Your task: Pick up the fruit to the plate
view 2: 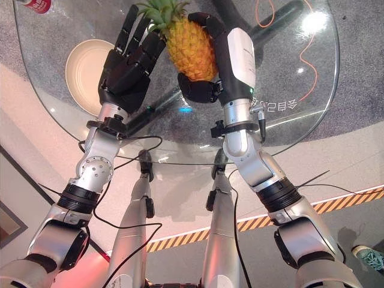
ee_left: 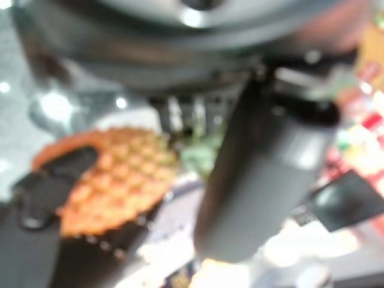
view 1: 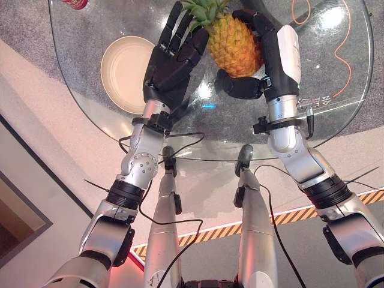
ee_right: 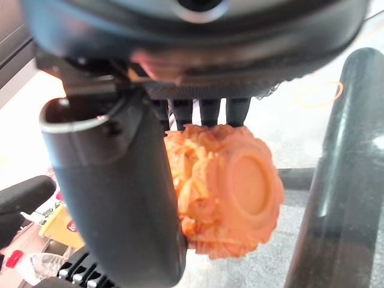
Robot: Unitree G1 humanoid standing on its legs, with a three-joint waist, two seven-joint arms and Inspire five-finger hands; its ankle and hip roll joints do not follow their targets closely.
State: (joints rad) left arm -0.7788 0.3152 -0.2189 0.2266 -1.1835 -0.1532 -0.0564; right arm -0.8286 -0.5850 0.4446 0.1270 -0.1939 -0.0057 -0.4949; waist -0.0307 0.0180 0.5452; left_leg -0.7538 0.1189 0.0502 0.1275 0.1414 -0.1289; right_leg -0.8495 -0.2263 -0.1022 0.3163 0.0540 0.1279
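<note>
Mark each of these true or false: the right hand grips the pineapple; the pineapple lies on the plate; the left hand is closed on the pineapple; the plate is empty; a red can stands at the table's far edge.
1. The right hand grips the pineapple. True.
2. The pineapple lies on the plate. False: it is in the right hand, to the right of the plate.
3. The left hand is closed on the pineapple. False: its fingers are straight, beside the fruit.
4. The plate is empty. True.
5. A red can stands at the glass table's far edge. True.
</note>
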